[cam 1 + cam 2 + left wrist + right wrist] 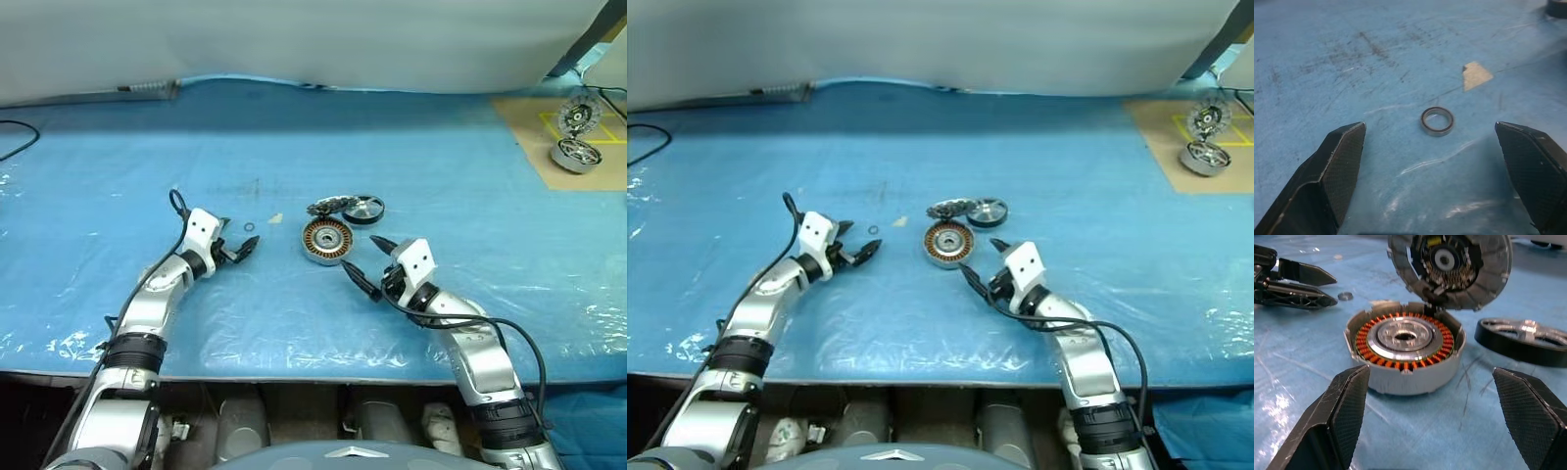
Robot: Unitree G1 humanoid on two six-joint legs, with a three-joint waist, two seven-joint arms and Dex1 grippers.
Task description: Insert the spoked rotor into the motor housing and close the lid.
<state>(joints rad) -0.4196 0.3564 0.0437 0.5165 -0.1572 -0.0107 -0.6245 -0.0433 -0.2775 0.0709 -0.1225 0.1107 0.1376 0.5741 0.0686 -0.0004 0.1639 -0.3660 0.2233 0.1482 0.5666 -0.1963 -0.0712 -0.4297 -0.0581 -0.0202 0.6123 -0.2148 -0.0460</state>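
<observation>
The motor housing (326, 240) sits mid-table, its copper-orange winding ring (1364, 335) exposed. Its lid (1449, 267) stands open on the hinge at the far rim, finned face showing. The spoked rotor (364, 209) lies flat on the blue sheet just right of the lid and behind the housing, also seen in the right wrist view (1520, 340). My right gripper (359, 253) is open, low over the table, close to the housing's near right side, with nothing between its fingers. My left gripper (240, 245) is open to the housing's left, with a small metal ring (1437, 121) lying on the table just beyond its fingertips.
A scrap of tan tape (1476, 76) lies just beyond the small ring. On a brown board (529, 132) at the back right stands a second hinged motor (576, 154). A black cable (15, 137) curls at the far left. The table's front edge (294, 377) runs below both arms.
</observation>
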